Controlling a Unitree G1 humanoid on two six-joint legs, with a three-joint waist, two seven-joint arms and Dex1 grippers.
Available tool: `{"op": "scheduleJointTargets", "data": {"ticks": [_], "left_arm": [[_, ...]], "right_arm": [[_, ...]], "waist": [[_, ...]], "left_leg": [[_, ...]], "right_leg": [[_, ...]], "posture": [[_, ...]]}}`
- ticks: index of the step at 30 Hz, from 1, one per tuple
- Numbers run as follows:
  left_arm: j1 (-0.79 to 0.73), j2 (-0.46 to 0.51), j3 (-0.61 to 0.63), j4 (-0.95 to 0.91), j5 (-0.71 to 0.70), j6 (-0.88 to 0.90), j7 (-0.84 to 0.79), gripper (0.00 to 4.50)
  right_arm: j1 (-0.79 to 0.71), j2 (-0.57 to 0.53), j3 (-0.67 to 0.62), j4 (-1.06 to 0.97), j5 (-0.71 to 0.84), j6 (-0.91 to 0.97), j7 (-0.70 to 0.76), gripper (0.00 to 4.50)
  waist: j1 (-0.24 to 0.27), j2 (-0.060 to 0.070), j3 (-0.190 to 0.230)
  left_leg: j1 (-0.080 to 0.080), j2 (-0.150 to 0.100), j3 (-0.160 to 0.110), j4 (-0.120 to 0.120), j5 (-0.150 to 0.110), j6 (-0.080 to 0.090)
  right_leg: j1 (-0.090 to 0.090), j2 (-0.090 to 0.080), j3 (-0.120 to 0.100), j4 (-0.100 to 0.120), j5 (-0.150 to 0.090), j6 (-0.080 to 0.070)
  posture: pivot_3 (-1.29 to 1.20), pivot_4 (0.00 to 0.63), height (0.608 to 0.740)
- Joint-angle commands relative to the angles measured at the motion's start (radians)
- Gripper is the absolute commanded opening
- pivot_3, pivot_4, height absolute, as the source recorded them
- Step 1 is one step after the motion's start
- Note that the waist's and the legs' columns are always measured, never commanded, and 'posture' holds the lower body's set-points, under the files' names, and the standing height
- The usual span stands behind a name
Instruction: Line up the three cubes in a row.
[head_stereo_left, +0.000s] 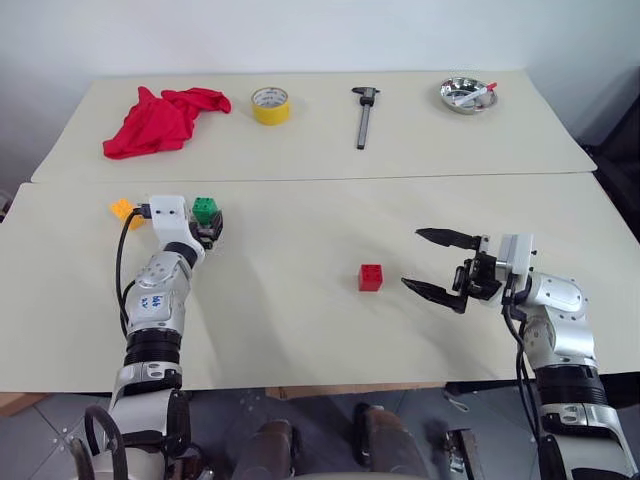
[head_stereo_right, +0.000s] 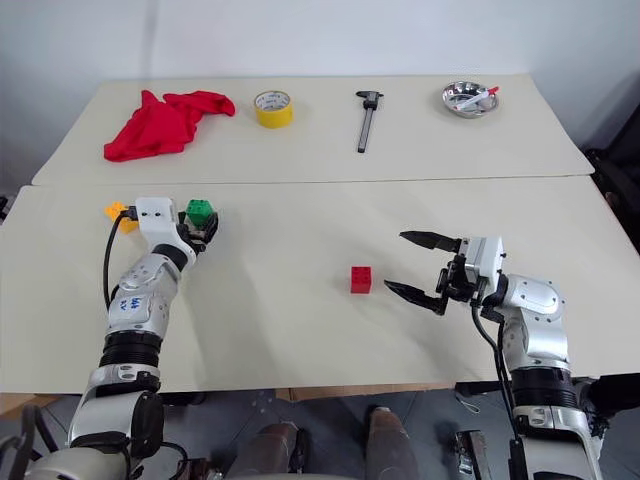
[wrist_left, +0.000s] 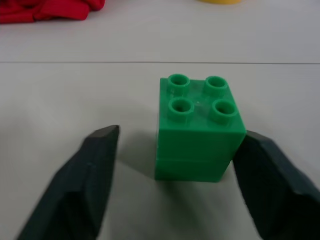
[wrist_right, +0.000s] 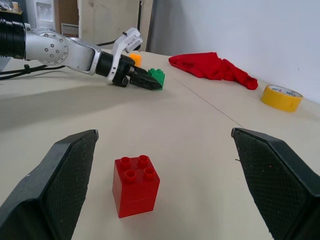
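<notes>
1. The left gripper (wrist_left: 175, 175) has its 2 black fingers apart on either side of the green brick (wrist_left: 199, 134). One finger looks to be touching the brick's side and the other stands off it, so I cannot tell whether a grip has formed.
2. The right gripper (head_stereo_left: 440, 263) has its fingers spread wide and holds nothing. It points at the red brick (head_stereo_left: 371, 277), which sits just beside the tips at 9 o'clock.
3. The orange-yellow brick (head_stereo_left: 123, 208) lies near the green one, at 9 o'clock from it, and well apart from the red.
4. Judged step: taking the green brick, the row not yet begun. Next calls for clamping squarely on its flat sides, then carrying it towards the others.
5. The bricks are hard, glossy plastic with 4 round studs on top. The table (head_stereo_left: 300, 330) is matte and pale.
</notes>
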Motion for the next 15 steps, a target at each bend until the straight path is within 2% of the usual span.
{"op": "scheduleJointTargets", "data": {"ticks": [1,4,5,9,12,15], "left_arm": [[0.000,0.026,-0.019,-0.029,0.011,-0.034,-0.051,2.28],[0.024,0.052,-0.028,-0.063,-0.015,-0.092,-0.163,1.47],[0.034,0.062,-0.028,-0.082,-0.043,-0.112,-0.229,1.48],[0.111,0.191,-0.131,-0.247,-0.183,-0.190,-0.788,1.48],[0.088,0.247,-0.243,-0.257,-0.196,-0.162,-1.042,1.48],[0.037,0.235,-0.351,-0.173,-0.139,-0.229,-1.203,1.48]], "right_arm": [[0.017,-0.006,-0.021,-0.046,0.014,-0.007,-0.021,4.50],[0.042,-0.014,-0.024,-0.062,0.012,-0.009,-0.033,4.50],[0.053,-0.019,-0.026,-0.072,0.011,-0.007,-0.035,4.50],[0.122,-0.061,-0.051,-0.124,0.022,0.015,-0.046,4.50],[0.162,-0.091,-0.072,-0.141,0.027,0.023,-0.050,4.50],[0.191,-0.108,-0.084,-0.158,0.030,0.030,-0.054,4.50]], "waist": [[0.000,0.000,0.000],[0.000,0.000,0.000],[0.000,0.000,0.000],[-0.001,0.000,0.000],[0.003,0.000,0.000],[0.007,0.001,0.000]], "left_leg": [[0.000,0.000,0.000,0.000,0.000,0.000],[0.000,0.000,0.000,0.001,0.000,0.000],[0.000,0.000,0.000,0.000,0.000,0.000],[-0.001,0.001,0.000,0.000,0.000,0.000],[0.000,0.000,-0.001,0.000,0.000,0.000],[0.001,-0.002,-0.002,0.001,0.001,0.001]], "right_leg": [[0.000,0.000,0.000,0.000,0.000,0.000],[0.000,0.000,0.000,0.000,0.000,0.000],[0.000,0.000,0.000,0.000,0.000,0.000],[0.000,-0.002,-0.001,-0.001,0.000,0.000],[0.002,-0.002,-0.002,-0.002,0.000,0.000],[0.003,-0.002,-0.002,-0.002,0.000,0.000]], "posture": [[0.00,0.150,0.740],[0.00,0.150,0.740],[0.00,0.150,0.740],[0.00,0.150,0.740],[0.00,0.150,0.740],[0.00,0.150,0.740]]}}
